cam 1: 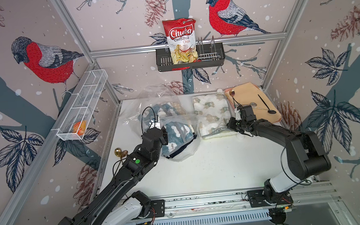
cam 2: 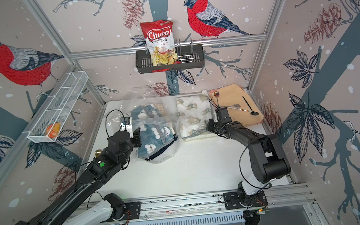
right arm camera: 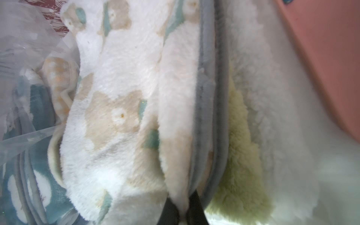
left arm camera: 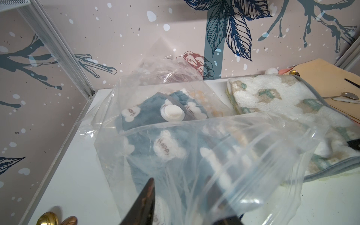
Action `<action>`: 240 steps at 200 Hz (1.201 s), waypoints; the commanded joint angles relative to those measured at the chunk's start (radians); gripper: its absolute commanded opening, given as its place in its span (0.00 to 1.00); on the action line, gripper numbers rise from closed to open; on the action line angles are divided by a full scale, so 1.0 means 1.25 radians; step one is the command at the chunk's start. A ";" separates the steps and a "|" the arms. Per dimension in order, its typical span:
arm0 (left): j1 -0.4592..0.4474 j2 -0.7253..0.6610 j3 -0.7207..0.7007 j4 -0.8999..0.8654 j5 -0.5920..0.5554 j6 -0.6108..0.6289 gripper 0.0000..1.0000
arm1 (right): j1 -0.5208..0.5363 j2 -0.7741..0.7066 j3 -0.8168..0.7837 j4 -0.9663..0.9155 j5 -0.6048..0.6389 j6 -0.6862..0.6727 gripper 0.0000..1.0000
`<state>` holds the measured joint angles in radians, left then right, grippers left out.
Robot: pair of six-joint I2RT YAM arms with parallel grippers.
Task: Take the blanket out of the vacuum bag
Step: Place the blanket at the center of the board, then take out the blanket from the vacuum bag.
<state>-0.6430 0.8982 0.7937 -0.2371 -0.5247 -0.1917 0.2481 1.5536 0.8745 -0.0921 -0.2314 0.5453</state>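
A white fleece blanket (right arm camera: pixel 120 97) with beige bears and a grey hem fills the view, one fold clamped in the right gripper's (right arm camera: pixel 183 211) dark fingertips. Beside it, a blue cloud-print blanket (right arm camera: pixel 39 175) shows through the clear vacuum bag (right arm camera: pixel 23 48).

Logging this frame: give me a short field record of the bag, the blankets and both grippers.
vacuum bag: transparent, crinkled, white valve cap facing up
blue cloud blanket: inside the bag
white bear-print blanket: folded, outside the bag, right beside it
left gripper: open at the bag's near edge, film draped over one finger
right gripper: shut on a fold of the white bear-print blanket
task status: bear-print one is out; blue one not yet out
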 commanded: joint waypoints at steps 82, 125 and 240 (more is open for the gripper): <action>0.001 -0.002 0.007 0.038 0.009 0.002 0.47 | -0.044 -0.003 -0.023 -0.045 0.074 -0.027 0.27; 0.001 -0.002 0.008 0.035 0.008 0.003 0.50 | -0.031 -0.063 -0.022 -0.073 0.123 -0.024 0.59; 0.001 0.067 0.027 0.021 0.146 0.018 0.00 | 0.551 -0.322 -0.135 0.226 0.314 0.177 0.01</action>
<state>-0.6430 0.9653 0.8120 -0.2386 -0.4164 -0.1825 0.8291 1.1656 0.7811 -0.0334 0.0822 0.6350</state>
